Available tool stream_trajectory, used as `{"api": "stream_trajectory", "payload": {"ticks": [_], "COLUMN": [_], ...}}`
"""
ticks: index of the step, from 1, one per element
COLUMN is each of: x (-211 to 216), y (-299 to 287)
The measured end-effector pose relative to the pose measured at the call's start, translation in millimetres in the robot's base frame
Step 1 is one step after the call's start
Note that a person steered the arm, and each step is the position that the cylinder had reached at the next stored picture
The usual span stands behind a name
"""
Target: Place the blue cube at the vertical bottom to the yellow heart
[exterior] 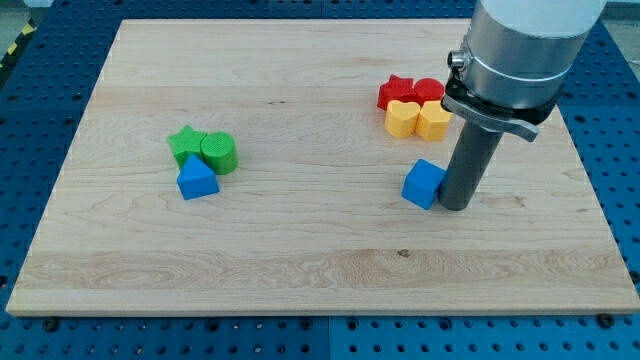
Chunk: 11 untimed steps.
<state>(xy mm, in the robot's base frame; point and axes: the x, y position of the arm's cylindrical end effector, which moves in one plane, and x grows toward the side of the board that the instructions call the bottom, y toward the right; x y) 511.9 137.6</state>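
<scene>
1. Nearest the camera runs the bottom edge of the wooden board [300, 285], a pale plank resting on a blue perforated table [30, 120] that shows around the board's edges.
2. Toward the board's left edge, about halfway up, a blue triangular block [197, 180] sits lowest of a tight group of three.
3. Touching it from above are a green star [185, 143] on the view's left and a green cylinder [219, 153] on the view's right, pressed against each other.
4. Moving right, well apart from that group, the blue cube [423, 184] stands right of the board's centre, turned so that one corner faces the bottom edge.
5. Above the cube, toward the top right corner, four blocks huddle together: a red star [397, 92] and a red round-lobed block [428, 91] behind, with the yellow heart [401, 118] and a yellow hexagonal block [434, 120] in front.
6. The blue cube lies near the yellow pair on its bottom side, roughly below the seam between them, with a gap of bare wood between.
7. I have no fingers to spread or close: I end in a plain dark rod, and my tip [455, 206] stands on the wood just beside the cube's right face, apparently touching it.
8. A grey cylindrical housing [525, 45] above the rod hides part of the board's top right corner.
</scene>
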Motion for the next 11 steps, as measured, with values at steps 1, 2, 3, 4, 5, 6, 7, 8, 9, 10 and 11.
{"api": "stream_trajectory", "payload": {"ticks": [1, 2, 3, 4, 5, 6, 7, 8, 9, 10, 11], "x": [-0.9, -3.5, -36.0, -31.7, -30.5, -30.5, -24.7, -21.2, -21.2, -21.2, -21.2], "y": [3.9, 8.6, 8.6, -21.5, -32.1, -32.1, -49.2, -64.9, -64.9, -69.5, -73.8]}}
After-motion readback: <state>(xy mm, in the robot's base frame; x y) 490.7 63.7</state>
